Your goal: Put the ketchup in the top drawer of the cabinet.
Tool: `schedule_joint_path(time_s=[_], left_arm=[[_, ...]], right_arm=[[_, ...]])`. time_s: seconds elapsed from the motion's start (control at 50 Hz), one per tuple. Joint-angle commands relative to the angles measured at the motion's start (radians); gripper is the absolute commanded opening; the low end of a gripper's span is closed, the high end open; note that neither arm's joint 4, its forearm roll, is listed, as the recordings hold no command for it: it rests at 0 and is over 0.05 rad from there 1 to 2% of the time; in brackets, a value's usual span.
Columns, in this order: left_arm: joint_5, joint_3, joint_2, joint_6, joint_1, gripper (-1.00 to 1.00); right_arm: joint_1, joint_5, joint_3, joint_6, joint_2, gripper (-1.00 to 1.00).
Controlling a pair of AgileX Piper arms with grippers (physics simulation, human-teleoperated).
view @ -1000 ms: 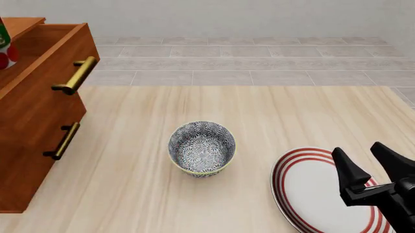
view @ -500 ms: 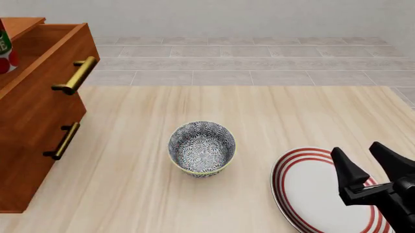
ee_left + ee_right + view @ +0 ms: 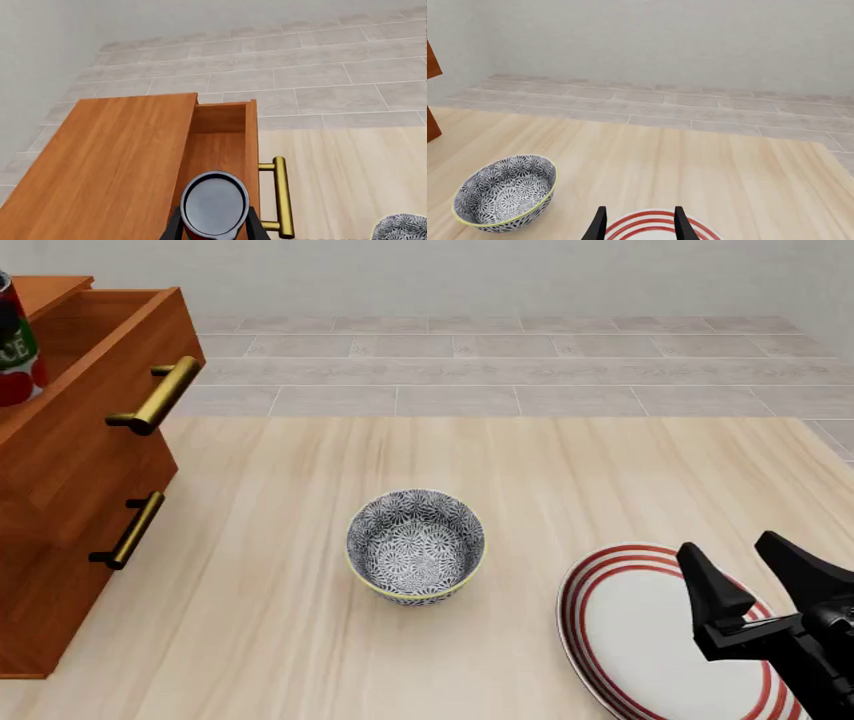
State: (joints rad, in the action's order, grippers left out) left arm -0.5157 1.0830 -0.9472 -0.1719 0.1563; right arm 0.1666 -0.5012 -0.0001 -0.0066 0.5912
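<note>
The light wood table (image 3: pixel 561 480) fills most of the front view. At its nine o'clock edge stands the reddish-brown cabinet (image 3: pixel 54 540), its top drawer (image 3: pixel 100 390) pulled out, brass bar handle (image 3: pixel 158 393) facing the table; the lower drawer (image 3: pixel 67 570) is shut.

At about five o'clock lies a white plate with red rings (image 3: pixel 641 635). The right gripper (image 3: pixel 761 575) hangs over the plate's right part, its two dark fingers spread apart and holding nothing.

Near the centre, a little toward six o'clock, sits a grey patterned bowl (image 3: pixel 415 545), well apart from the plate and the cabinet.

The ketchup (image 3: pixel 16 340) shows at ten o'clock, upright above the open drawer. In the left wrist view the left gripper (image 3: pixel 215 227) is clamped on the can (image 3: pixel 215 209), a finger on each side, with the drawer's cavity (image 3: pixel 217 145) directly beyond it.
</note>
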Motion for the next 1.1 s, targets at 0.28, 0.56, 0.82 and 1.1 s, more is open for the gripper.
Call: schedule_joint_path(time_s=[0.28, 0.56, 0.82, 1.1], left_arm=[[-0.006, -0.006, 0.006, -0.012, -0.006, 1.00], [-0.042, 0.016, 0.043, -0.004, -0.032, 1.00], [-0.165, 0.100, 0.153, -0.007, -0.102, 1.00], [-0.297, 0.171, 0.258, -0.030, -0.204, 1.00]], right_arm=[[0.006, -0.010, 0.000, -0.001, 0.015, 1.00], [0.004, -0.042, 0.000, -0.002, 0.050, 1.00], [0.006, -0.082, 0.000, -0.004, 0.095, 1.00], [0.008, -0.098, 0.000, -0.005, 0.116, 1.00]])
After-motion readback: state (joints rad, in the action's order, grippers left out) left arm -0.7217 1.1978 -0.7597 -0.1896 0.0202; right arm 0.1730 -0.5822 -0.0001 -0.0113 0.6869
